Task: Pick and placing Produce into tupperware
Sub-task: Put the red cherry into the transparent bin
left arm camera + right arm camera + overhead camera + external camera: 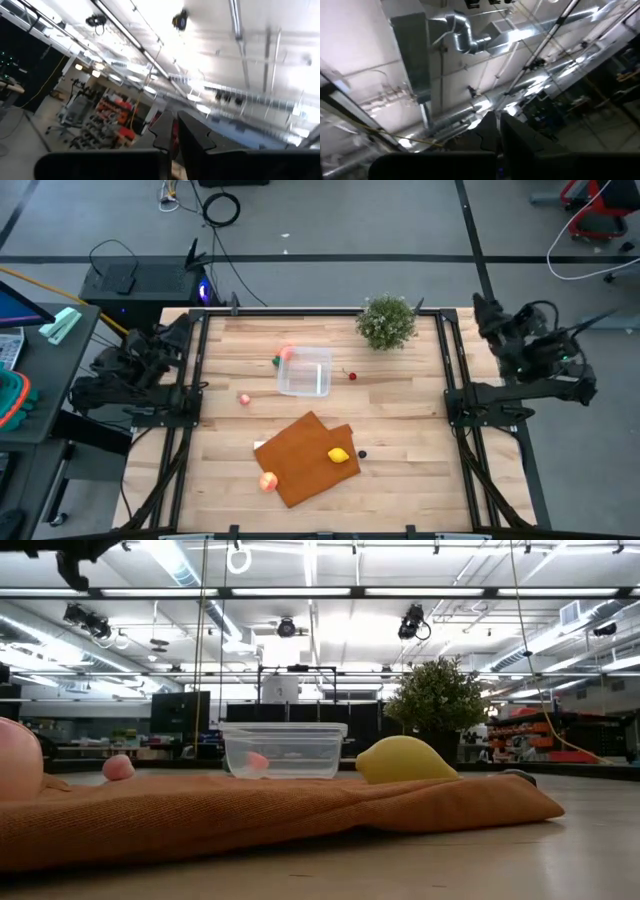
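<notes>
High view: the tupperware (305, 372) is seen mid-bench with 1 pink piece (288, 354) just outside. A lemon (339, 455) is seen at 6 o'clock. Both arms' fingers are clenched, empty.

Potted plant (387, 321), orange mat (310, 457)

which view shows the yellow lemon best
The low view: the lemon sits close and large on the orange mat, its pointed end clear. The high view shows it only as a small yellow piece on the mat's right part. Both wrist views point up at the ceiling and miss it.
</notes>
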Robot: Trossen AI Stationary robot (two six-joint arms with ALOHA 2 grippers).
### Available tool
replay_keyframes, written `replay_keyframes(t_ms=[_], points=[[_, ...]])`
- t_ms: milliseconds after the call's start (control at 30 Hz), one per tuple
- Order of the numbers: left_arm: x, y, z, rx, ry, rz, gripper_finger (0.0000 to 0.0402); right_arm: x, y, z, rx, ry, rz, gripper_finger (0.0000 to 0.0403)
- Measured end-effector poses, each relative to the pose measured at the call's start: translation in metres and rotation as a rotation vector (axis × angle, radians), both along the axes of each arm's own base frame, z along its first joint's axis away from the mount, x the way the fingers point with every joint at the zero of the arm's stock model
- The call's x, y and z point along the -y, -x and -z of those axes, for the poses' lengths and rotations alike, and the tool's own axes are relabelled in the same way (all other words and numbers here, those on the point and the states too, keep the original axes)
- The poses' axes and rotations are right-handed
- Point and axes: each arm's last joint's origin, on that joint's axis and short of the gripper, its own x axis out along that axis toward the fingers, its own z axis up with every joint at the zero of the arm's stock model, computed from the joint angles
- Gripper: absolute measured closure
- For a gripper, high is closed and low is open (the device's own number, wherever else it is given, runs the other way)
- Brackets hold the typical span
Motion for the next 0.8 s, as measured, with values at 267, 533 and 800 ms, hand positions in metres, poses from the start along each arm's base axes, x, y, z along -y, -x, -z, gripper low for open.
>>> replay_keyframes(t_ms=[267, 533, 800], points=[[-0.001, 0.016, -0.025, -0.114, 0.035, 0.03, 0.0365, 0.002, -0.003, -0.058, -0.183, 0.158, 0.271, 0.0403], [0.0, -0.009, -0.027, -0.25, 0.087, 0.06, 0.0369, 0.002, -0.035, -0.089, -0.436, 0.141, 0.205, 0.0403], [0.002, -0.045, -0.04, -0.347, 0.083, 0.051, 0.0349, 0.002, -0.047, -0.109, -0.623, -0.012, 0.102, 0.0403]])
